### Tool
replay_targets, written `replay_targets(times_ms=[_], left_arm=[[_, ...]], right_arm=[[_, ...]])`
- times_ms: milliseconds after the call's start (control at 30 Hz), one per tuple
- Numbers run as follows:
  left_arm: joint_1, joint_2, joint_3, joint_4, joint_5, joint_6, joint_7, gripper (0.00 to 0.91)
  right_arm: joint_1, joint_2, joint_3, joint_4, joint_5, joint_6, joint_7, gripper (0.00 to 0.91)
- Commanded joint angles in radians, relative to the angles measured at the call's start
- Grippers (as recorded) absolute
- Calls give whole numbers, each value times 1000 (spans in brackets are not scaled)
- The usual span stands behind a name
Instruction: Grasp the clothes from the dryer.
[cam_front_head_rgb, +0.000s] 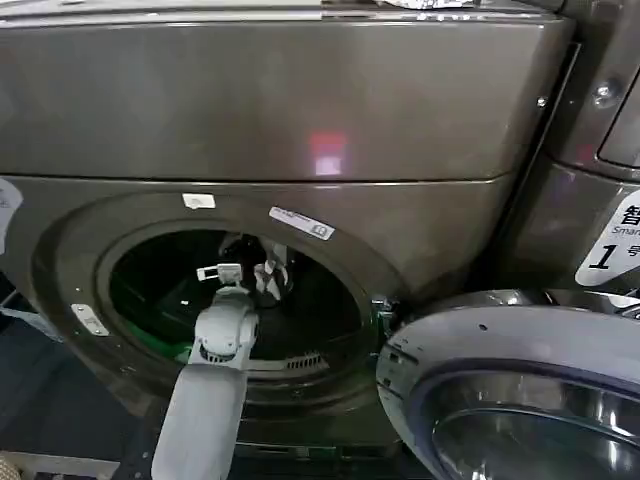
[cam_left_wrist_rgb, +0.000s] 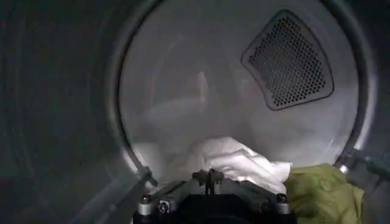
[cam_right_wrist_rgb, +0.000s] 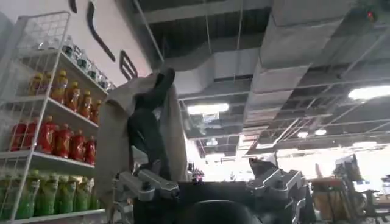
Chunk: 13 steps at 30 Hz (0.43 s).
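Left claw deep inside the dryer, middle of the frame, over white and yellow-green clothes. Grip unclear. Right claw raised, open and empty beside a beige and dark cloth.

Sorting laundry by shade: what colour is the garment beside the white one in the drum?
Yellow-green garment; the left wrist view shows it best.

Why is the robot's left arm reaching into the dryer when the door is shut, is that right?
Not quite. The door is swung open, beside the porthole, as the head view shows. The left arm does reach into the dryer, its gripper inside the drum near the clothes.
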Motion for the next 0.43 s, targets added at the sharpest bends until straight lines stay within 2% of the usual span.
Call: replay_targets(times_ms=[33,433], left_arm=[[1,1,1,-1,-6,1,-2,0],[-5,-7,13,12,0,-5,8,0]], right_arm=[[-1,-7,8,8,11,-35,9,907],[-5,-5,19,6,4,-34,14,907]])
